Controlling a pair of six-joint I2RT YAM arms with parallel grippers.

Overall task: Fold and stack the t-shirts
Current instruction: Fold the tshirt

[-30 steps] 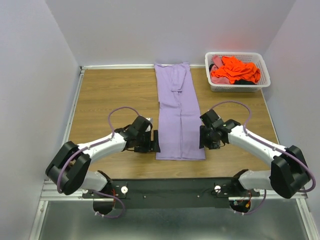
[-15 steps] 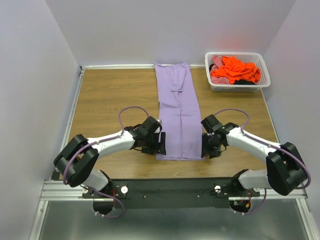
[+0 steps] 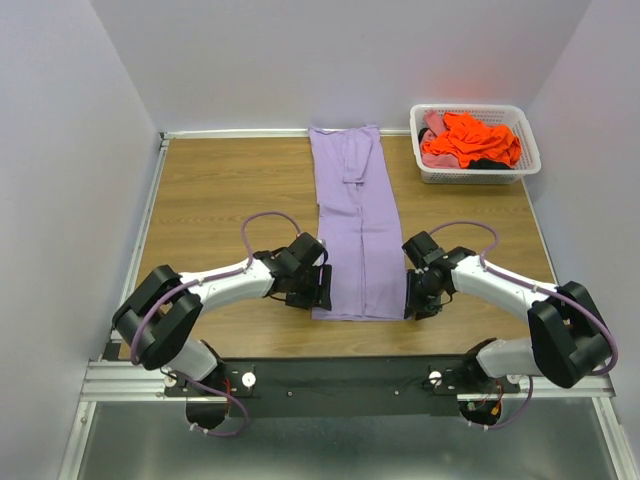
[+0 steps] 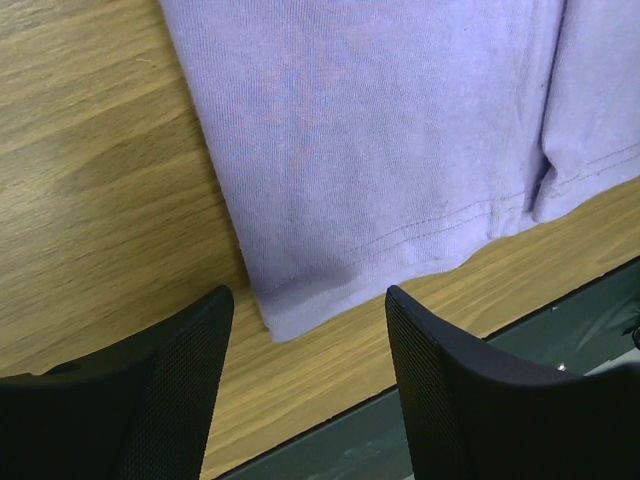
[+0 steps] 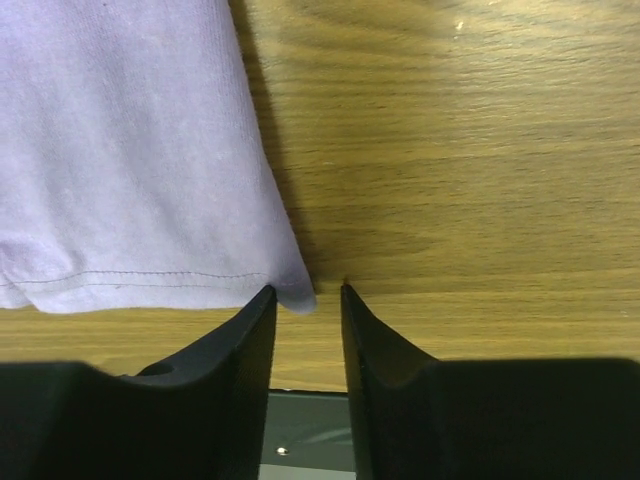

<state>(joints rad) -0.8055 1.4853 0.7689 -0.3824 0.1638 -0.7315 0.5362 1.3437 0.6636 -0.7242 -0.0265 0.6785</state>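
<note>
A lavender t-shirt lies folded into a long narrow strip down the middle of the table, its hem toward me. My left gripper sits low at the hem's near-left corner. Its jaws stand wide open around that corner of the lavender t-shirt, and the left gripper holds nothing. My right gripper is at the near-right corner. In the right wrist view the right gripper has a narrow gap, with the tip of the lavender t-shirt lying between the fingertips, not pinched. Orange t-shirts and a pink one sit bunched in the basket.
A white lattice basket stands at the far right corner. The table's near edge and the black mounting rail run just behind both grippers. White walls close in the table on the left, far side and right.
Both grippers have shifted slightly at the shirt's near corners. Both pairs of jaws have narrowed, the right more than the left. The shirt has not moved.
</note>
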